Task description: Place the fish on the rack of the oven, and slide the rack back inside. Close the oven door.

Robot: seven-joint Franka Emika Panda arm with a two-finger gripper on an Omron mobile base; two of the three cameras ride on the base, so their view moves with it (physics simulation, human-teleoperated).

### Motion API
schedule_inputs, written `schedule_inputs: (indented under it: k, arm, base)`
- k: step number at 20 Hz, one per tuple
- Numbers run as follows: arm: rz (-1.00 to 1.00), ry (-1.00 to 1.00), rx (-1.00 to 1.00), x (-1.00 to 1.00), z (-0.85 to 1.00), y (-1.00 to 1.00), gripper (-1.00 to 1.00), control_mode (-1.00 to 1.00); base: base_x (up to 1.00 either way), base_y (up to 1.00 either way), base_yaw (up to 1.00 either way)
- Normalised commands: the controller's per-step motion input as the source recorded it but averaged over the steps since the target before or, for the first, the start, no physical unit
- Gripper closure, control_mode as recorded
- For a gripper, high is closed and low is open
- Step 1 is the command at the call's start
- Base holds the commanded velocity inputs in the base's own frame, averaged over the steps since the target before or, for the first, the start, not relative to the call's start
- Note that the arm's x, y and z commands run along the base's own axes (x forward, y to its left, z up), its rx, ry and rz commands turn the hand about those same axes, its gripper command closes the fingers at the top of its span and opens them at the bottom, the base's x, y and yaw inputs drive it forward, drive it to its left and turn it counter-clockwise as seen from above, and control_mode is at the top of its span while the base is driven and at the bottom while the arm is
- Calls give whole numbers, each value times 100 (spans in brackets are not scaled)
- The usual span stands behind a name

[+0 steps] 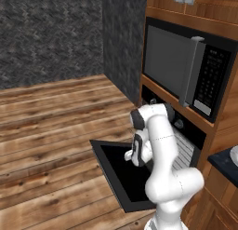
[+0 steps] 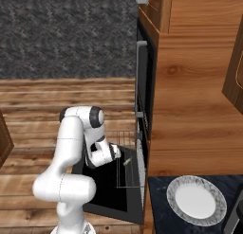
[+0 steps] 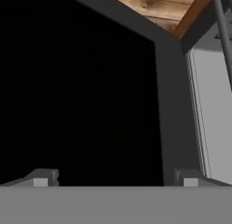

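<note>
The oven (image 1: 178, 124) stands with its oven door (image 1: 116, 171) folded down flat over the floor. The rack (image 2: 127, 177) is pulled out above the door and also shows as a silver grid (image 1: 185, 152) behind my arm. The small yellowish fish (image 2: 126, 161) lies on the rack's bars. My gripper (image 2: 115, 152) hangs just left of the fish, above the door. In the hand view my gripper (image 3: 115, 180) is open, its fingertips (image 3: 45, 177) spread wide with nothing between them, facing the door's dark glass (image 3: 81, 91).
A black microwave (image 1: 186, 71) with a grey vertical handle sits above the oven in the wooden cabinetry. A white plate (image 2: 197, 199) rests on a dark counter at the lower right. Wooden floor (image 1: 51, 131) stretches to the left of the door.
</note>
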Motion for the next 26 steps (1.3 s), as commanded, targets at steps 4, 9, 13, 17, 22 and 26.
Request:
schedule_inputs:
  k: [4, 9, 13, 17, 22, 26]
  arm:
    - [4, 1, 9, 0, 0, -98, -100, -100]
    - [2, 3, 8, 0, 4, -80, -100, -100]
    - [1, 7, 6, 0, 24, -73, -100, -100]
    - [0, 14, 0, 0, 26, -64, -100, -100]
    - [0, 13, -1, 0, 19, -11, -100, -100]
    - [0, 0, -10, -23, 37, 73, -100, -100]
  base:
    - [0, 0, 0]
    - [0, 0, 0]
    - [0, 0, 0]
    - [0, 0, 0]
    - [0, 0, 0]
    - [0, 0, 0]
